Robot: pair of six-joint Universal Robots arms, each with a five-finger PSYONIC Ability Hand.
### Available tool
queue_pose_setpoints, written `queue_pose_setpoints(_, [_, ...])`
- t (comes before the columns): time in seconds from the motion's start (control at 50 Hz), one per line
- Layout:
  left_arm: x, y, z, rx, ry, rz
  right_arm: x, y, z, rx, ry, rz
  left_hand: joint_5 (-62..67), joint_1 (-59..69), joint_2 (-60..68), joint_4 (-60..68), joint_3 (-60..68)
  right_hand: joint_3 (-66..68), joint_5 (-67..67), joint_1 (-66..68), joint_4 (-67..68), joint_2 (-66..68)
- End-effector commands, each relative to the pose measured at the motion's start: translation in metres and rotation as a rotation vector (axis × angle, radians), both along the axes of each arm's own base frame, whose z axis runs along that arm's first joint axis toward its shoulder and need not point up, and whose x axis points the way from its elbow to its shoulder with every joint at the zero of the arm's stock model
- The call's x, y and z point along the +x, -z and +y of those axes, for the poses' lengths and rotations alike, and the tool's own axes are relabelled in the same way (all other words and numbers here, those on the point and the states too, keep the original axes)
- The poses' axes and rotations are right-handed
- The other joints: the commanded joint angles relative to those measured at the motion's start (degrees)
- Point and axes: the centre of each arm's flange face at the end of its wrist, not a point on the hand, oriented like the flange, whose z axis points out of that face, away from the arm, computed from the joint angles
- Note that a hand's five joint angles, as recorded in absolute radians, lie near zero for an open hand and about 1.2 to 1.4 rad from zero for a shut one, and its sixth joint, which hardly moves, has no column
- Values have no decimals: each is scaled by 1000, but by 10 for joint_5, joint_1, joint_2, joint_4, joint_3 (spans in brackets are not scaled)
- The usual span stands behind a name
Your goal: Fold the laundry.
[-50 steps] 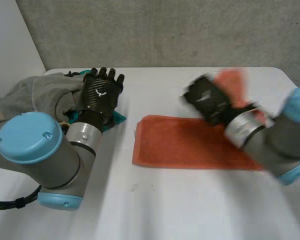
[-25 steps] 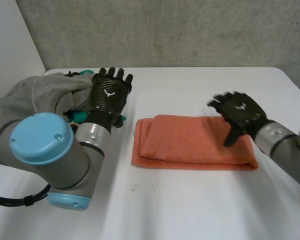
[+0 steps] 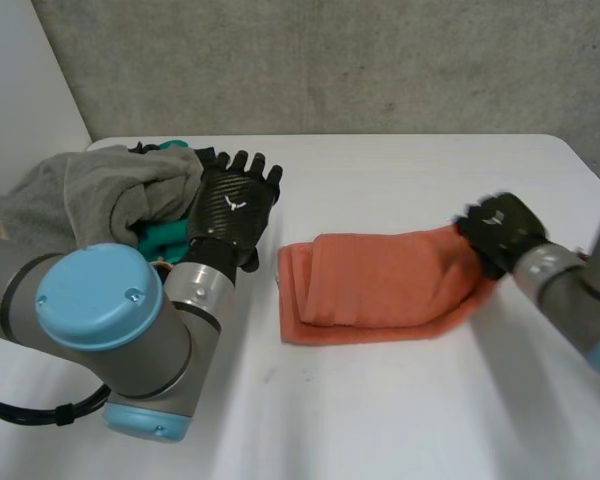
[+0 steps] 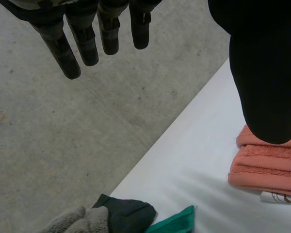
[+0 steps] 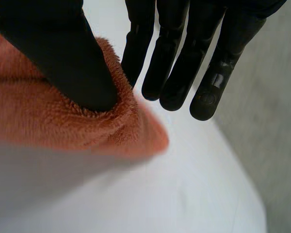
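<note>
right hand (image 3: 500,232) fingers (image 5: 182,73) straight, pinching towel (image 3: 380,285) end against thumb | towel orange, folded thick, mid-surface (image 3: 400,410), right end lifted | left hand (image 3: 235,205) fingers (image 4: 87,46) straight, holding nothing, between towel and clothes pile (image 3: 80,190)

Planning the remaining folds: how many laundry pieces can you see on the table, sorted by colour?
orange towel: 1
grey garment: 1
teal cloth: 1
dark cloth: 1
Total: 4 in sight; more may lie hidden under the grey garment.
</note>
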Motion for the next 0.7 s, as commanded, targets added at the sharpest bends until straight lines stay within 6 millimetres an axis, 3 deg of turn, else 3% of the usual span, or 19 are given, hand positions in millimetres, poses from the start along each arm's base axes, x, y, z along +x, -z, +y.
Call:
queue_pose_setpoints(0.02, [13,-9,1,-7,-30,7,84,-16,47,-116,-247,-43,-27,-8,-17,-17,-20,123,152,267,119,125])
queue_pose_setpoints(0.04, [15,-9,0,-7,-36,7,102,-8,64,-118,-335,-53,-27,-8,-17,-17,-20,123,152,267,119,125])
queue_pose_setpoints(0.12, [24,-9,-4,0,-72,11,142,19,114,-75,-557,-63,-27,-8,-17,-17,-20,123,152,267,119,125])
queue_pose_setpoints(0.18, [26,-8,-5,6,-82,15,151,29,124,-51,-595,-62,-27,-8,-17,-17,-20,123,152,267,119,125])
queue_pose_setpoints(0.24, [25,-11,-8,1,-81,29,152,20,120,-54,-558,-93,-27,-8,-17,-17,-20,-398,-369,-254,-402,-396])
queue_pose_setpoints(0.26, [24,-12,-8,-1,-81,35,151,16,118,-50,-538,-112,-27,-8,-17,-17,-20,-531,-502,-387,-535,-529])
queue_pose_setpoints(0.28, [24,-13,-9,0,-79,39,150,11,114,-24,-504,-169,-27,-8,-17,-17,-20,-577,-548,-433,-581,-575])
queue_pose_setpoints(0.34, [19,-20,-14,-14,-70,74,137,-6,94,23,-409,-289,-23,-4,-13,-13,-16,-577,-548,-433,-581,-575])
queue_pose_setpoints(0.36, [15,-25,-15,-23,-61,97,123,-24,76,41,-335,-385,-23,-4,-13,-13,-16,-577,-548,-433,-581,-575])
queue_pose_setpoints(0.42, [8,-27,-18,-13,-46,128,95,-55,56,84,-224,-545,-22,-3,-11,-11,-15,-577,-548,-433,-581,-575])
queue_pose_setpoints(0.46, [-2,-28,-17,7,-18,161,82,-62,50,121,-168,-593,-13,6,-3,-3,-6,-577,-548,-433,-581,-575])
queue_pose_setpoints(0.56, [-26,-22,-11,95,45,189,63,-57,45,249,-67,-576,-10,9,0,1,-3,-577,-548,-433,-581,-575])
queue_pose_setpoints(0.7, [-48,2,-10,276,105,170,68,-33,34,391,-14,-515,-6,12,4,4,0,-577,-548,-433,-581,-575])
